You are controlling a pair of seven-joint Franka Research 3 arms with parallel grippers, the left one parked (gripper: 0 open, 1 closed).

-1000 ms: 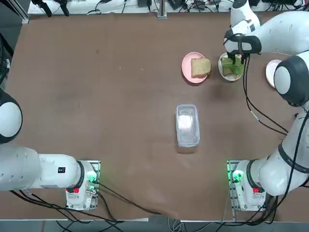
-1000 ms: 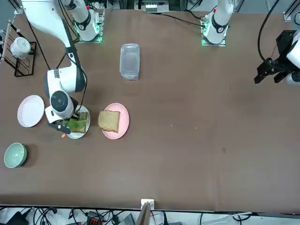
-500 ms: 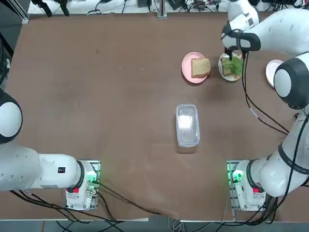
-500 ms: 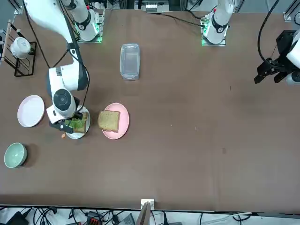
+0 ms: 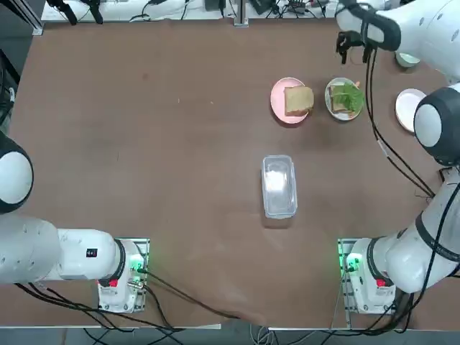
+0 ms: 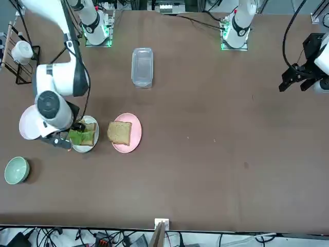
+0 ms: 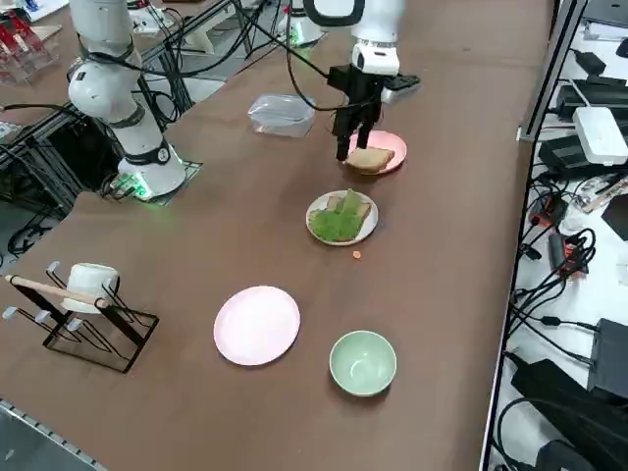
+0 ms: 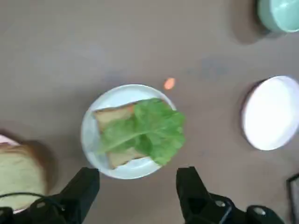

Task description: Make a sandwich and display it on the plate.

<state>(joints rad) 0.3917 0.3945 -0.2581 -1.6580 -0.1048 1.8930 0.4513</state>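
Note:
The small white plate [image 5: 331, 90] [image 8: 91, 140] holds one tan bread slice [image 8: 112, 115] with a green lettuce leaf [image 5: 349, 95] [image 8: 145, 127] lying on top. A second bread slice [image 5: 298, 99] [image 7: 368, 158] rests on a pink plate [image 5: 279, 102] just beside it. My right gripper [image 5: 353, 49] [image 8: 138, 191] hangs open and empty above the table, over the far side of the white plate and apart from it. In the wrist view its two dark fingers [image 8: 82, 190] frame the plate's edge from above.
A clear plastic container [image 5: 279, 185] lies mid-table. An empty pale plate [image 5: 407, 108] and a green bowl [image 7: 363, 362] sit to the right of the white plate. A small orange crumb [image 8: 169, 83] lies by the plate. A mug rack [image 7: 88, 294] stands at the right edge.
My right gripper has opened, left the lettuce on the bread slice, and risen away from the white plate toward the table's far edge.

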